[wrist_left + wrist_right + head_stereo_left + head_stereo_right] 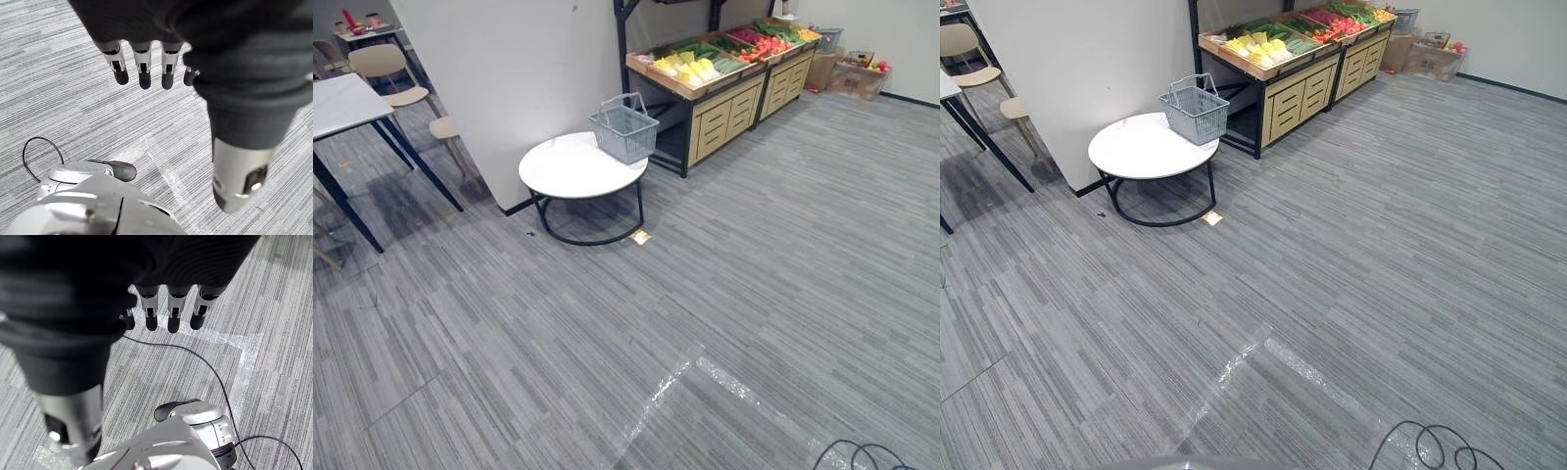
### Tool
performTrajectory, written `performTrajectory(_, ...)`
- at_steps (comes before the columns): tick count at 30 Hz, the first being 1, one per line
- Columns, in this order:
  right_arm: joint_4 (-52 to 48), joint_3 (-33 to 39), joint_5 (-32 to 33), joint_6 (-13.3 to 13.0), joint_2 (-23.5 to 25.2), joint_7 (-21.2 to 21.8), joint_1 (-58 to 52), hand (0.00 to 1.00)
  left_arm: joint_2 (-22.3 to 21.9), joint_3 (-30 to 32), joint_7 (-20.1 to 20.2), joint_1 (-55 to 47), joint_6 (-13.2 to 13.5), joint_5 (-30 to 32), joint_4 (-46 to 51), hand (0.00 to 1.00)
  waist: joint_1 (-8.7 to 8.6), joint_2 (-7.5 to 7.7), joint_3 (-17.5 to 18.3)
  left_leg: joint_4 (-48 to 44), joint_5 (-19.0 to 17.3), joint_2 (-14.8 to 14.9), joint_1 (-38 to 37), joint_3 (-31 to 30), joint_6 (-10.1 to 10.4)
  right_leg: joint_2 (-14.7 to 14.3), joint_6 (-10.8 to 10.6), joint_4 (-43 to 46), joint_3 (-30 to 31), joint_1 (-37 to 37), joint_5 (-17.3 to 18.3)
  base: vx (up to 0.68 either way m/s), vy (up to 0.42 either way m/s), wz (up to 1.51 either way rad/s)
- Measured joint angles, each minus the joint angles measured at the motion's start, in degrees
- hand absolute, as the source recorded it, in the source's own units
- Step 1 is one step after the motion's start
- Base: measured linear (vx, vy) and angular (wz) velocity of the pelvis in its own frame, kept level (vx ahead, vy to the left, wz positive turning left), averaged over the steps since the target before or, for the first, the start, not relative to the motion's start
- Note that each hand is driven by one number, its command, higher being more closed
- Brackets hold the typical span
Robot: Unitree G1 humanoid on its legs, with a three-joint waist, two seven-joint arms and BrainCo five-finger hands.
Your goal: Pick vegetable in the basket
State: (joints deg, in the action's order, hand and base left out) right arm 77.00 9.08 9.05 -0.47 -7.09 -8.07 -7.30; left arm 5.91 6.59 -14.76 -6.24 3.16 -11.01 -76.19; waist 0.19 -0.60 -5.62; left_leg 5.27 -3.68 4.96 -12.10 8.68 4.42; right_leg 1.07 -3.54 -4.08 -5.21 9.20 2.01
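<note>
A grey wire basket (625, 129) with raised handles stands on the far edge of a round white table (570, 168), and it looks empty. Behind it a wooden stand (705, 108) holds trays of vegetables (690, 69), yellow and green near the front and red and green further back. My left hand (142, 63) hangs over the grey floor with straight fingers and holds nothing. My right hand (168, 308) hangs the same way, fingers relaxed and empty. Both hands are far from the basket.
A white wall panel (499, 78) rises just left of the round table. A dark-legged table (347, 103) and beige chairs (391, 69) stand at the far left. Boxes (857, 73) sit by the back wall. Shiny tape (705, 377) marks the carpet.
</note>
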Motion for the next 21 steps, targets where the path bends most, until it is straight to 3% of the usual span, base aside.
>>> performTrajectory(7,-0.14,-1.18,0.59,-0.06,-0.37,0.79,0.26,0.0,0.55,-2.98,-0.04,1.13,-0.07,-0.08,-0.01,0.0,-0.14,0.21,-0.25,0.0,0.01,0.01,0.7,-0.02,-0.02,-0.04,0.01,0.0,-0.05,-0.71,-0.01,0.0,-0.001,-0.01)
performTrajectory(9,-0.95,-3.73,1.69,-0.18,-1.04,2.25,2.54,0.0,0.64,-3.43,-0.07,2.42,-0.14,-0.14,0.4,0.0,-0.09,-0.41,-1.95,-1.31,0.13,0.38,3.03,1.03,0.06,0.05,0.75,8.96,0.78,-7.03,3.16,-0.05,-0.012,-0.25)
performTrajectory(11,-3.15,-5.16,4.83,-1.02,-0.81,3.82,5.12,0.0,1.6,-3.36,-0.07,3.64,-0.06,-1.39,1.73,0.0,-0.28,1.12,-4.97,-2.73,0.27,0.03,4.8,1.76,0.32,0.8,1.34,16.89,1.05,-12.48,6.22,-0.12,-0.055,-0.25)
performTrajectory(14,-4.65,-5.68,7.41,-1.8,-0.67,5.14,5.55,0.0,1.72,-1.5,-0.05,4.76,0.0,-2.43,2.44,0.0,-0.43,1.8,-5.66,-5.73,-1.2,0.22,6.87,1.56,1.61,1.12,2.06,20.53,0.94,-14.98,8.67,-0.08,-0.101,0.01)
performTrajectory(15,-5.09,-6.91,7.96,-2.8,-1.23,6.14,5.32,0.0,0.96,0.36,-0.02,4.39,0.03,-2.45,3.67,0.0,-0.25,1.11,-6.1,-13.91,-5.57,2.0,10.08,1.29,1.88,0.53,2.95,22.17,0.53,-14.81,10.77,-0.03,-0.127,0.0)
performTrajectory(17,-5.97,-7.48,8.57,-3.33,-1.57,6.51,4.97,0.0,0.6,1.15,0.01,3.46,0.11,-3.02,4.67,0.0,-0.1,0.47,-6.12,-21.53,-7.25,3.42,13.16,1.52,2.07,-0.12,3.76,22.29,0.18,-14.7,11.29,-0.02,-0.113,0.14)
performTrajectory(18,-6.62,-7.67,9.12,-3.79,-1.67,7.04,4.95,0.0,1.03,3.19,0.31,3.57,0.02,-4.41,5.31,0.0,-0.66,0.43,-6.48,-33.24,-6.46,4.79,19.28,1.49,1.12,-0.03,4.3,22.26,-0.91,-14.32,11.57,0.01,-0.131,0.33)
performTrajectory(19,-6.92,-8.02,9.19,-3.88,-2.06,7.38,4.95,0.0,0.4,4.49,0.31,3.72,0.04,-4.95,6.52,0.0,-1.16,0.1,-7.3,-41.71,-4.41,6.28,23.19,1.64,-1.2,-0.2,4.72,22.26,-1.69,-13.3,11.83,0.05,-0.14,0.36)
performTrajectory(20,-6.94,-8.83,9.61,-3.92,-2.4,7.46,4.99,0.0,-0.32,5.48,0.34,3.57,0.04,-6.18,7.32,0.0,-1.03,-0.61,-8.89,-49.51,-0.43,8.03,25.75,1.81,-2.49,-0.59,5.39,22.23,-1.97,-10.85,12.31,0.06,-0.109,0.13)
performTrajectory(21,-6.95,-9.68,9.82,-3.9,-2.69,7.47,4.96,0.0,-1.07,6.56,0.44,3.05,0.04,-6.63,7.81,0.0,-0.64,-0.89,-9.3,-53.73,3.22,8.73,27.26,1.58,-2.48,-0.82,5.66,22.18,-1.49,-9.64,12.8,0.09,-0.068,-0.14)
